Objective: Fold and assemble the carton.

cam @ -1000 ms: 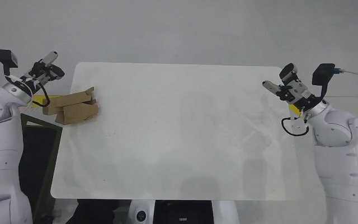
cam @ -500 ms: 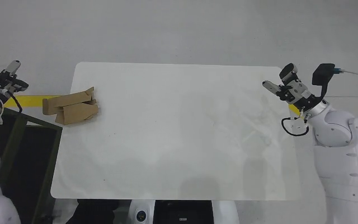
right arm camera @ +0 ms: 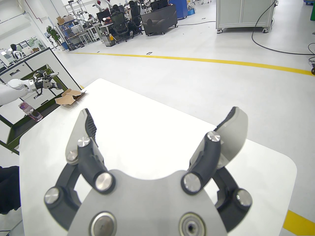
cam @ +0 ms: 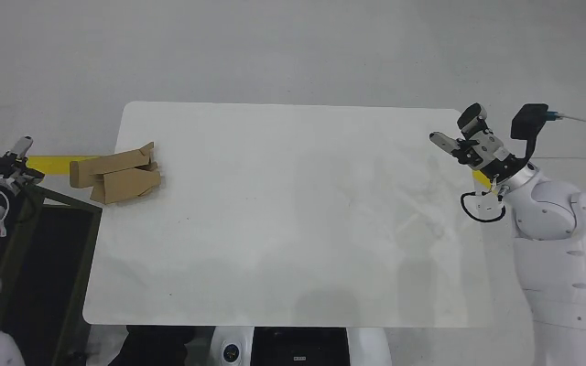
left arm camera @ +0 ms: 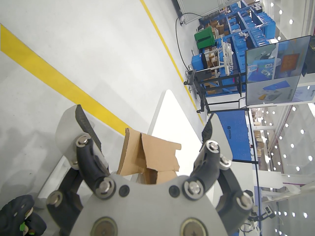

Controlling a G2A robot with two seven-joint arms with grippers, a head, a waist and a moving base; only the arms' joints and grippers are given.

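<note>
In the dark side rack (cam: 55,274) left of the table (cam: 293,229), a pink bottle (right arm camera: 27,109). At the table's far left corner, overhanging the edge, the half-folded carton (cam: 117,174), flaps loose, long axis left to right. Beyond it, off the table, left gripper (cam: 16,153), spread wide, holding nothing. Over the right edge, right gripper (cam: 455,137), likewise spread.

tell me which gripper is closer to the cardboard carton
Left. The left gripper is just off the table edge beside the carton, open, not touching it. The right gripper is at the opposite edge, the whole table away.
</note>
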